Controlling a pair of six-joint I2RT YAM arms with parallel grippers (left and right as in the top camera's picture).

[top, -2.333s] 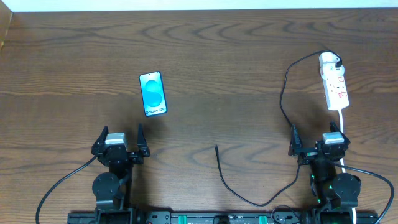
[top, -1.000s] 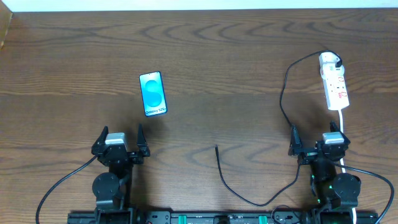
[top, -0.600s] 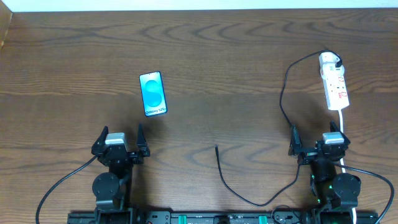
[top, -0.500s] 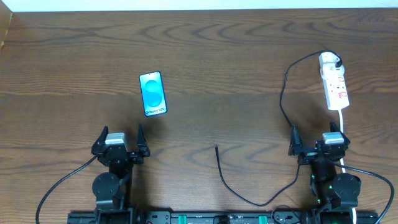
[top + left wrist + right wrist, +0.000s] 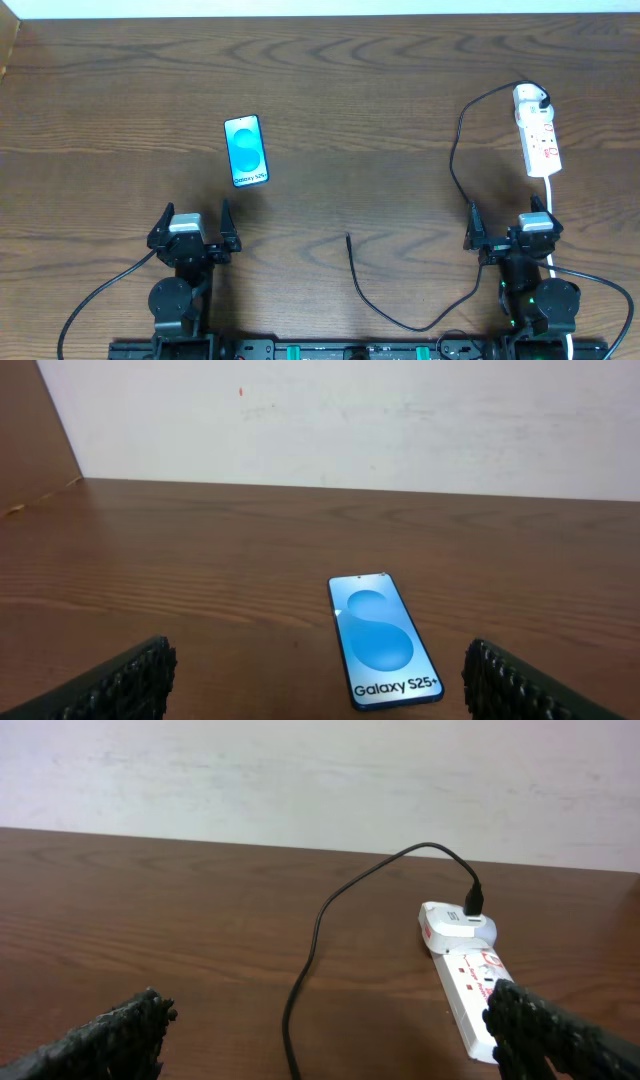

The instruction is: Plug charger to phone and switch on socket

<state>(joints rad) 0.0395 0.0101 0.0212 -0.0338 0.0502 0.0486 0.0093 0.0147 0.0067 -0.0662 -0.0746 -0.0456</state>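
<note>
Currently, left pincer (image 5: 193, 216) and right pincer (image 5: 506, 214) gape wide, holding nothing.

Dark wooden table (image 5: 380, 90). Lying flat on it: a phone (image 5: 246, 151), screen up, left of centre; a white power strip (image 5: 537, 135) at far right; a thin black cable (image 5: 452, 150) looping from its far end to a loose tip near the middle.
</note>
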